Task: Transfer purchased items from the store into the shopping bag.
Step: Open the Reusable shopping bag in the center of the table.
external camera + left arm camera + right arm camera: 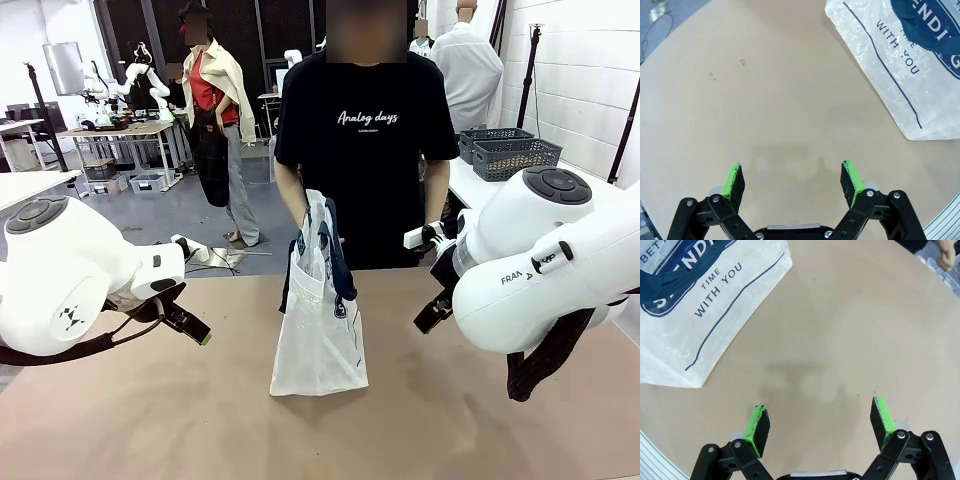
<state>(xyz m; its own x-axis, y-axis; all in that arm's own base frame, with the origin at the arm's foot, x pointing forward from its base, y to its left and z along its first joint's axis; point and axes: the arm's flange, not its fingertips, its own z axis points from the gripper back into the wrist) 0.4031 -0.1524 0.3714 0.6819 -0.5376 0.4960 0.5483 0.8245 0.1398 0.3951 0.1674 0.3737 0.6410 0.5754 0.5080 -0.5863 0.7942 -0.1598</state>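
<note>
The tan desk [150, 420] is the biggest thing I have on screen, running under both arms, its surface bare beneath each gripper. At its far edge, beyond both grippers, a person [365, 150] in a black T-shirt stands facing me.

The shopping bag [320, 330] stands upright on the desk just in front of the person, its navy handles hanging down its side. It sits between my two grippers and apart from both. From the left gripper [795, 172] it lies ahead and off to the right, with only a lower corner and part of the navy logo in my wrist view. From the right gripper [820, 412] it lies ahead and to the left, the lettering "WITH YOU" readable.

Both grippers hover above the desk with their green pads spread wide and nothing between them.

A few small specks [714, 76] mark the desk ahead and left of the left gripper.
</note>
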